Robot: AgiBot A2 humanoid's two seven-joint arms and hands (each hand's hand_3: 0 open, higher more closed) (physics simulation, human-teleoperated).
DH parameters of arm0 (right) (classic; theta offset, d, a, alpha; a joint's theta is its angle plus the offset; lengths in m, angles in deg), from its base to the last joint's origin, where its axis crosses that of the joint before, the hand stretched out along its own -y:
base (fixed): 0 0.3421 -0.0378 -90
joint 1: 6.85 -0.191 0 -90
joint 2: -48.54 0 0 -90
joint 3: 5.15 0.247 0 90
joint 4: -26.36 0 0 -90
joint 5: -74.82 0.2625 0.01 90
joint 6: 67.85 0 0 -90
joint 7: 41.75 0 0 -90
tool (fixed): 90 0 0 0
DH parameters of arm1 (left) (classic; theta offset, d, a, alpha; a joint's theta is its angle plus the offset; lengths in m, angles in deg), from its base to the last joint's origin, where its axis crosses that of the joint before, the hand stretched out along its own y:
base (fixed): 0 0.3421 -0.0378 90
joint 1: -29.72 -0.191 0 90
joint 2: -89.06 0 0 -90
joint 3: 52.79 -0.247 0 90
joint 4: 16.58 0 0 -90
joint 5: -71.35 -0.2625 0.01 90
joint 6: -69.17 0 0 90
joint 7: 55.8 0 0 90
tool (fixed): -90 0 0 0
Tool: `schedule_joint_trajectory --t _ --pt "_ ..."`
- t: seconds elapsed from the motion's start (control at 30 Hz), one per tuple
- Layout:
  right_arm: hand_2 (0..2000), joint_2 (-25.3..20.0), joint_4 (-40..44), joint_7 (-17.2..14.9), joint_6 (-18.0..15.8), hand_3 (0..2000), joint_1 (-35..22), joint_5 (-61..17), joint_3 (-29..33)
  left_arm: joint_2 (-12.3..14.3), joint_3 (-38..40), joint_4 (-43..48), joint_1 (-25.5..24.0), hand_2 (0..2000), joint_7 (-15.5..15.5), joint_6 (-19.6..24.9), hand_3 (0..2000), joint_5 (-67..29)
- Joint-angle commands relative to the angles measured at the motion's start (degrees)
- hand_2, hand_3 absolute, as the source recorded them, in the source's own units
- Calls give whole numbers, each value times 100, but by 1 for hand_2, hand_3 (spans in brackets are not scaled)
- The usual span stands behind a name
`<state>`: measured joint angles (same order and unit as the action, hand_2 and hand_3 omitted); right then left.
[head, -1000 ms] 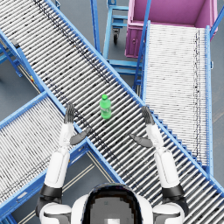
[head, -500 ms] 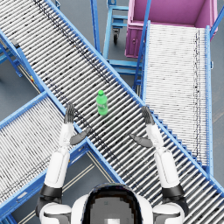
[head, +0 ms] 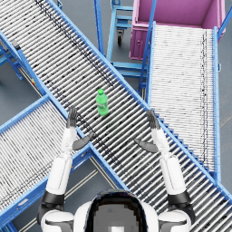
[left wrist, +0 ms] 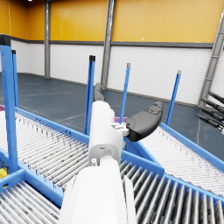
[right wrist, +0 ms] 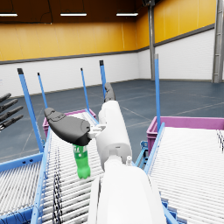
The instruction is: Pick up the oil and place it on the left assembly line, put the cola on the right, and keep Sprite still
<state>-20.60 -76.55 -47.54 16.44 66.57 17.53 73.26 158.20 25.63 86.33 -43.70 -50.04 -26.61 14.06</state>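
The Sprite bottle (head: 102, 102), green with a green cap, stands upright on the rollers of the middle line (head: 131, 136), the long conveyor running on a slant in front of the robot. It sits ahead of both hands and touches neither. It falls between them across the belt, closer to the left hand (head: 72, 128) than to the right hand (head: 154, 129). Both hands are raised over that same belt with fingers stretched straight and thumbs turned in towards each other, spread wide and holding nothing. From the right forearm's camera the bottle shows just below the right hand's dark thumb, though it is plainly farther off down the belt and not in the hand's grip. From the left forearm's camera the left thumb juts out sideways, and I cannot see the bottle in that view. The left assembly line (head: 27, 145) branches off beside the left arm, and the right assembly line (head: 181, 81) runs alongside the right arm, both framed in blue rails (head: 97, 27). At the far end of the right assembly line a pink bin (head: 213, 18) butts up against the rollers. What I can see of its inside is plain pink wall. The grey floor (head: 13, 95) shows between the conveyors.
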Motion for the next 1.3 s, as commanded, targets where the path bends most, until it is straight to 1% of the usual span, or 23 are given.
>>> schedule_joint_trajectory --t 0.03,1.3 --pt "0 0 0 0 0 0 0 0 0 0 0 0 0 0 0 0 0 0" --pt "0 0 0 0 0 0 0 0 0 0 0 0 0 0 0 0 0 0"
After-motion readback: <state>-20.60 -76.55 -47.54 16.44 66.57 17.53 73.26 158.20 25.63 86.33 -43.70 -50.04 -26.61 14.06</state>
